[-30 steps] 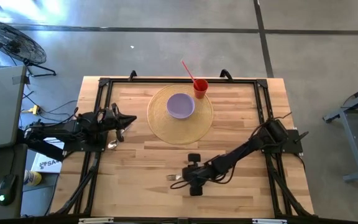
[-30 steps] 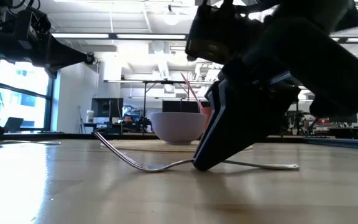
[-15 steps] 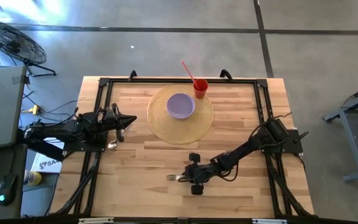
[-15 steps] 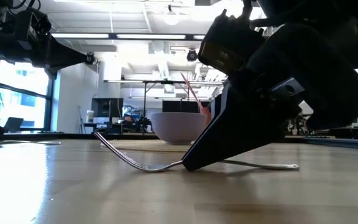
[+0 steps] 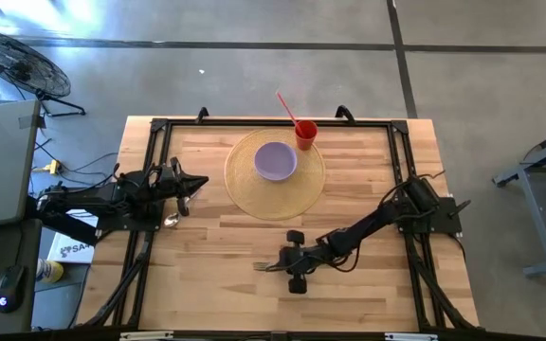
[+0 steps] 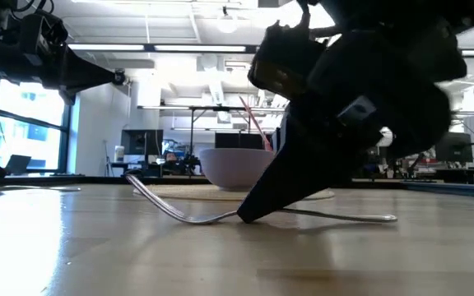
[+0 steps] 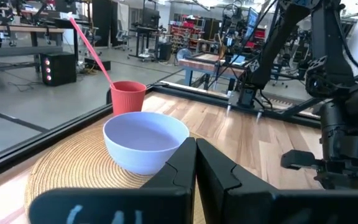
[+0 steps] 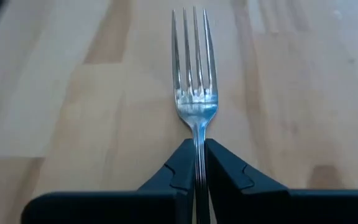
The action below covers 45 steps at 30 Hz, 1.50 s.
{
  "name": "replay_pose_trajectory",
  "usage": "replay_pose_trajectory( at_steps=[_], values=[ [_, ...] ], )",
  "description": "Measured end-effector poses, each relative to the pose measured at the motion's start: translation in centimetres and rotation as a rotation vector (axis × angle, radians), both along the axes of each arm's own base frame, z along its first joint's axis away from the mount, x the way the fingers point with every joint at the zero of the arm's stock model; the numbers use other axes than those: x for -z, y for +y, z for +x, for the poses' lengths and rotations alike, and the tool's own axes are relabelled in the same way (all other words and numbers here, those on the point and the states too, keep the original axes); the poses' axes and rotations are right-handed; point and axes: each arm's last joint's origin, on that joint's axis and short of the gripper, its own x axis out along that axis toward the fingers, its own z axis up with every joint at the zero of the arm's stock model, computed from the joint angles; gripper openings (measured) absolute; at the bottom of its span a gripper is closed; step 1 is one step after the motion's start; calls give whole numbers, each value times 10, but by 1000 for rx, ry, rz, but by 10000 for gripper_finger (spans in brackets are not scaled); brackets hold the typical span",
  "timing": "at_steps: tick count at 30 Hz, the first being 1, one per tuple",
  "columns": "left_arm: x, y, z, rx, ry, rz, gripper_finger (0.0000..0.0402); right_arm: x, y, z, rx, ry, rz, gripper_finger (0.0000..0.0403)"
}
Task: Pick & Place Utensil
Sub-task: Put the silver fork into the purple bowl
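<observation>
The silver fork (image 5: pixel 265 267) lies on the wood toward the table's near edge, with its tines (image 8: pixel 191 43) pointing to the table's left. In the low view its tines (image 6: pixel 138 185) curve up off the wood. Its bend and handle end (image 6: pixel 385 219) rest on the table. My right gripper (image 5: pixel 287 264) (image 8: pixel 197 163) is shut on the fork. My left gripper (image 5: pixel 195 181) (image 7: pixel 196 163) waits shut over the table's left side, touching nothing. My right gripper pinches the fork's neck (image 8: pixel 197 138), just behind the tine head, between its two fingers (image 8: pixel 180 163). The fingers slant down from the table's right and lie along the fork. The fork sits on the table, its handle running back under the gripper (image 6: pixel 249 214).
A purple bowl (image 5: pixel 276 161) sits on a round woven mat (image 5: pixel 245 194) toward the far edge. A red cup (image 5: pixel 305 134) with a red-pink straw stands beside it. A shiny metal piece (image 5: pixel 172 220) lies under the left arm. Bare wood lies around the fork.
My right gripper has crept a little along the fork toward the table's left, and its fingers have tipped lower. The fork has stayed lying on the table.
</observation>
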Motion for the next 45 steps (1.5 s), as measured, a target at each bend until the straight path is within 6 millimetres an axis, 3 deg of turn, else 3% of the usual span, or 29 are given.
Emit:
replay_pose_trajectory(
  at_steps=[7,15,22,30,35,39,45],
  values=[
    [0,0,0,-2,-1,0,8,-56,-18,22,184,71,-202,9],
    [1,0,0,-2,6,0,8,-104,-52,51,328,77,-193,24],
    [0,-1,-1,43,33,-27,7,-133,-106,69,454,46,-171,9],
    [-12,-1,-8,37,108,-30,7,-173,-180,68,640,135,-81,22],
    [-12,-1,-8,36,111,-29,7,-183,-220,64,679,146,16,8],
    [-12,-1,-8,32,111,-28,7,-173,-248,58,726,213,80,11],
    [-12,-1,-8,28,111,-27,7,-151,-257,54,741,346,126,20]
  ],
)
